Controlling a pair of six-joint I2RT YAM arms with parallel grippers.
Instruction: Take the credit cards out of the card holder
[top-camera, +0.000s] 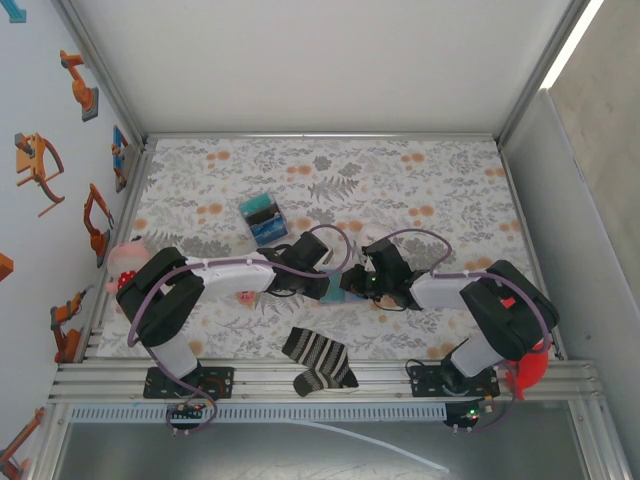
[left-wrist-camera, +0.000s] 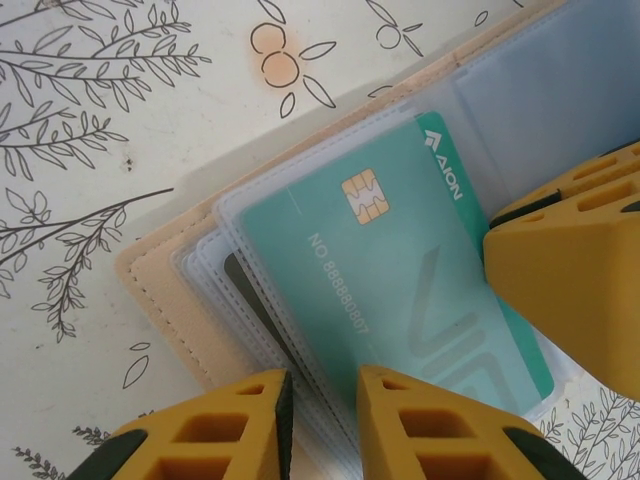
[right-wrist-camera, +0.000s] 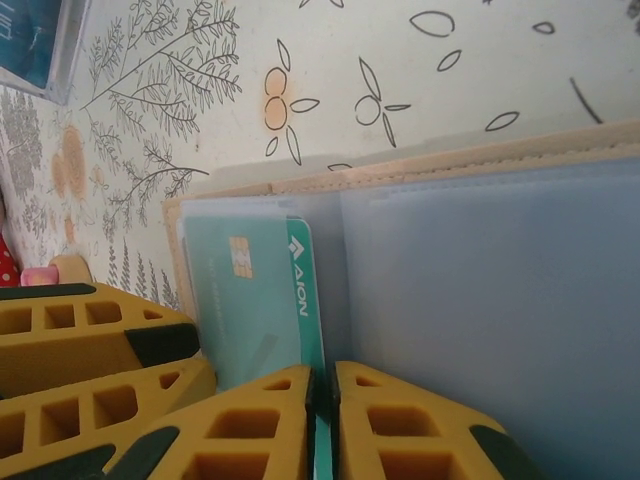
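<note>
The tan card holder (left-wrist-camera: 165, 290) lies open on the floral cloth, its clear sleeves fanned out. A teal credit card (left-wrist-camera: 380, 270) with a chip sits partly in the top sleeve. In the right wrist view this credit card (right-wrist-camera: 262, 300) has its end edge between the fingertips of my right gripper (right-wrist-camera: 322, 390), which is shut on it. My left gripper (left-wrist-camera: 323, 400) rests over the card holder's sleeve edges with a narrow gap between its jaws. From above, both grippers meet over the card holder (top-camera: 335, 290), which is mostly hidden beneath them.
A clear box (top-camera: 261, 218) with teal and blue contents stands behind the arms. A striped sock (top-camera: 318, 360) lies near the front edge. A pink toy (top-camera: 125, 262) sits at the left edge and a red object (top-camera: 528, 370) by the right arm's base.
</note>
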